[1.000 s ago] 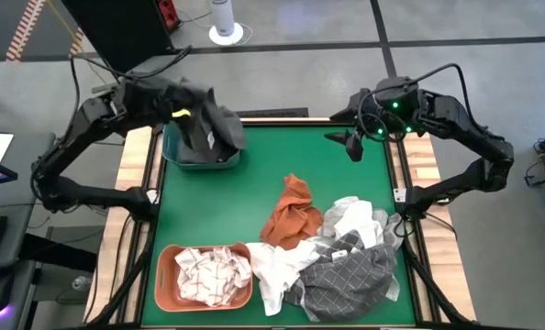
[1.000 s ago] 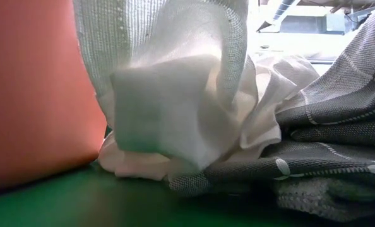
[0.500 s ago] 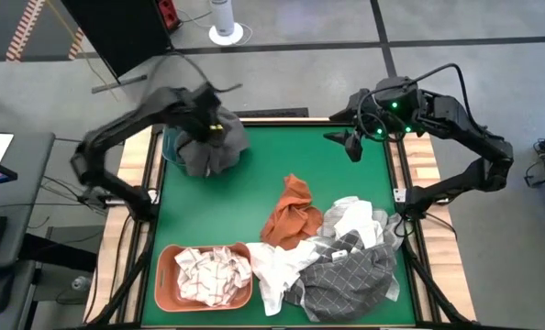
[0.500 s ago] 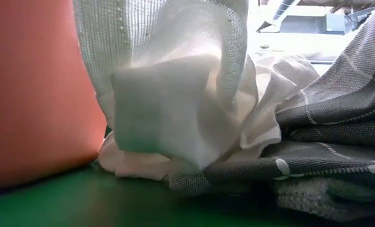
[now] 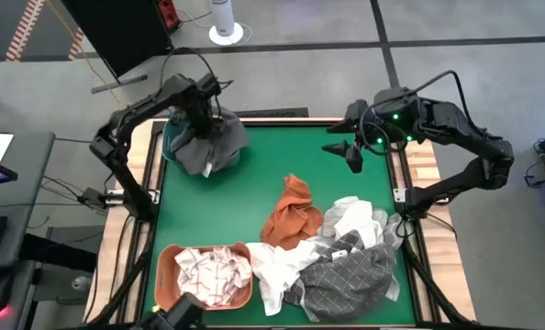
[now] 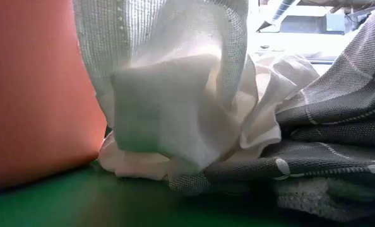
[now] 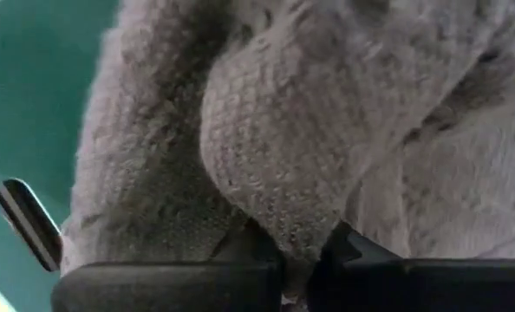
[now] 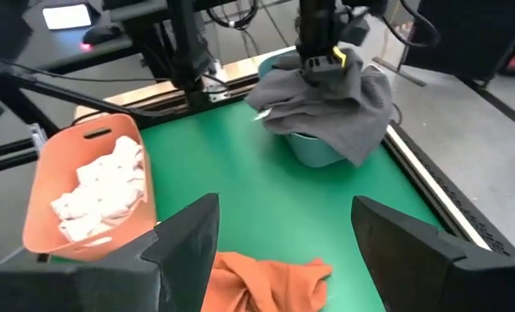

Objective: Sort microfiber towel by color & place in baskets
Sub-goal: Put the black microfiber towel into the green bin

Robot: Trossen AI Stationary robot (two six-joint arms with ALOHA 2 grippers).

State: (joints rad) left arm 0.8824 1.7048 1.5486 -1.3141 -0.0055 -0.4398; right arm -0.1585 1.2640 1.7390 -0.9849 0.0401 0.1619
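Bare green table [image 5: 254, 188] is lying open between the teal basket [image 5: 173, 151] and the cloth pile [image 5: 337, 257], which is blocking the near right corner.

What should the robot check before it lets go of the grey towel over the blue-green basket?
1. Left end effector shut on the dark grey towel: ok.
2. Towel over the teal basket: ok.
3. Towel fully inside: not ok, it drapes over the rim.
4. Right end effector open and away from the basket: ok.
5. Pale checked towels sit in the salmon basket: ok.
6. Rust orange towel and grey grid towel sorted: not ok, both lie on the table.
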